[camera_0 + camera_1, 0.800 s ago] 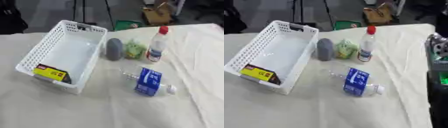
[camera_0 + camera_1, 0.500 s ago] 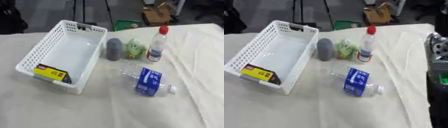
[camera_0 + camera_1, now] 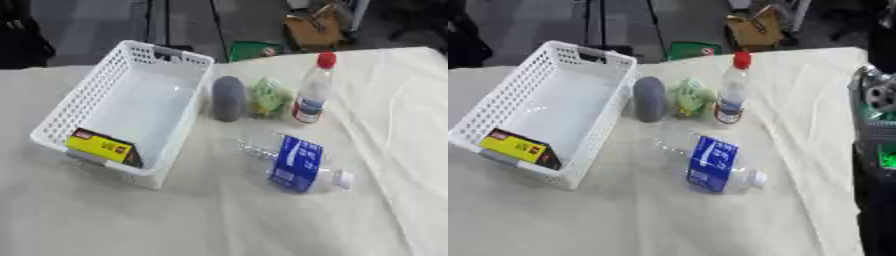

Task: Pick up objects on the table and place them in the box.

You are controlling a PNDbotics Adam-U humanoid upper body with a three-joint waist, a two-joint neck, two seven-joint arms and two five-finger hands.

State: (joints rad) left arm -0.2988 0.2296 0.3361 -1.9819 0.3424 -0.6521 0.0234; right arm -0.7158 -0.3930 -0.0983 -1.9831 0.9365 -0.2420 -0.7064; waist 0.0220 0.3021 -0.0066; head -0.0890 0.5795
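a white plastic basket [image 3: 131,100] sits on the left of the cream cloth-covered table [image 3: 219,220], with a yellow and black packet [image 3: 103,148] lying at its near end. just right of the basket stands a grey oval thing [image 3: 227,98], then a green crumpled object [image 3: 269,97] touching or nearly touching it, then an upright clear bottle with a red cap [image 3: 313,90]. nearer, a clear bottle with a blue label [image 3: 296,164] lies on its side, cap pointing right. at the right edge of the right eye view part of the robot's right arm [image 3: 875,130] shows; its hand is out of sight, so i cannot tell how it is held.
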